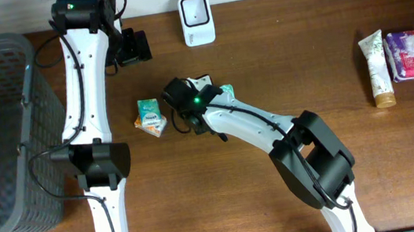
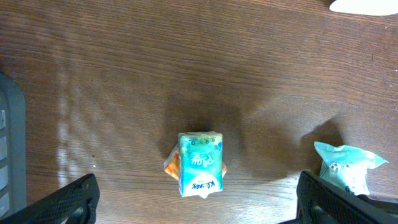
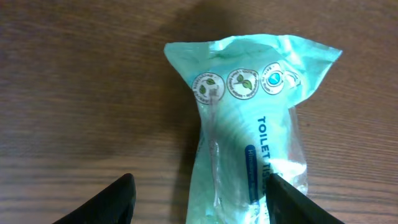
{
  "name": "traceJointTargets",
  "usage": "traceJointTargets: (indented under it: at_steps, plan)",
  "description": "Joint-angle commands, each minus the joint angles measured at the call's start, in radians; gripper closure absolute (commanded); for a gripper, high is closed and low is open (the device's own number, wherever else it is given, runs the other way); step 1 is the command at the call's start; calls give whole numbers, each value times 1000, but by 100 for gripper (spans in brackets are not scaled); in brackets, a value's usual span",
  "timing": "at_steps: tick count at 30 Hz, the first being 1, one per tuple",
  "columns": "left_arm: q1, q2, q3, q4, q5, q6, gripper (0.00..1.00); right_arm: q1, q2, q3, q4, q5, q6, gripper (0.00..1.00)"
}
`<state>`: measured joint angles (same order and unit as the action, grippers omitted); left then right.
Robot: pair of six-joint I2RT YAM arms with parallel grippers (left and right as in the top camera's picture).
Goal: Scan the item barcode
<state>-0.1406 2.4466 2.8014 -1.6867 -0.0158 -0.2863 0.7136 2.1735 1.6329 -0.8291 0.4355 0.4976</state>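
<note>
One view, right wrist, reads TOILET on pack (image 3: 249,124).

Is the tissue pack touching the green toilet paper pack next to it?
Apart. The left wrist view shows a wide strip of bare table between the tissue pack and the toilet paper pack.

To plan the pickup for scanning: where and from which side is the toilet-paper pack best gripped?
Probably from above: pinch the pack across its narrow middle. It lies flat on the table, long and soft, so both long sides are free; the crimped end looks flimsy.
</note>
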Motion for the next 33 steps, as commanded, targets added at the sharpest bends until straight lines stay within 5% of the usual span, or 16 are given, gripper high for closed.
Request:
traceJointTargets:
  at_steps: [1,6,15,17,20,24,29,33]
  plan:
    - [2,1,13,-1,-10,11,1,-14,34,-8,0,75,16,39]
    - [0,1,13,-1,-10,11,1,-16,41,-8,11,101,16,48]
    - [-1,1,13,-1,-10,11,1,-68,89,-13,42,95,12,51]
    - [-1,1,13,-2,-11,11,1,-68,92,-13,45,92,12,59]
    - [-1,1,13,-2,-10,11,1,-68,85,-11,40,3,-42,96]
    - [-1,1,13,-1,-10,11,1,-73,-8,-11,31,-103,-45,96]
    - [-1,1,13,-1,-10,11,1,-189,-160,-11,-11,-571,-129,96]
    - [-1,1,13,-1,-10,11,1,-350,-169,-13,-105,-1136,-322,96]
